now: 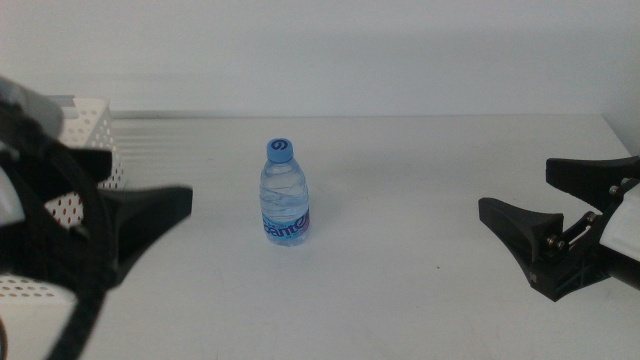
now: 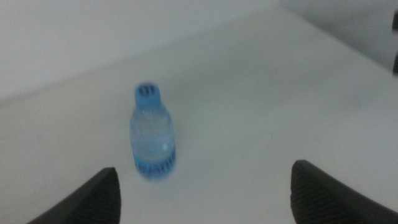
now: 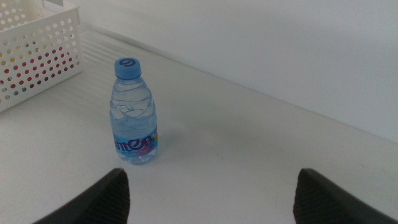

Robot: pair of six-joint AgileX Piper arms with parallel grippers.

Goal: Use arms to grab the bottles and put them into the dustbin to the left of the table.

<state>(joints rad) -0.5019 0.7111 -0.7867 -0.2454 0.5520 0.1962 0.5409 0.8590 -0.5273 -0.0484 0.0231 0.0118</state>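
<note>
One small clear water bottle [image 1: 285,195] with a blue cap stands upright on the white table [image 1: 400,290], near the middle. My left gripper [image 1: 150,178] is to its left, open and empty, just in front of the dustbin [image 1: 88,128]. My right gripper [image 1: 514,187] is far off to the bottle's right, also open and empty. In the left wrist view the bottle [image 2: 152,134] appears blurred ahead of the spread jaws. The right wrist view shows the bottle [image 3: 132,112] ahead of the jaws, with the dustbin [image 3: 34,53] beyond it.
The dustbin is a white basket with round holes at the table's left end; red and yellowish colours show through the holes. A pale wall runs behind the table's far edge.
</note>
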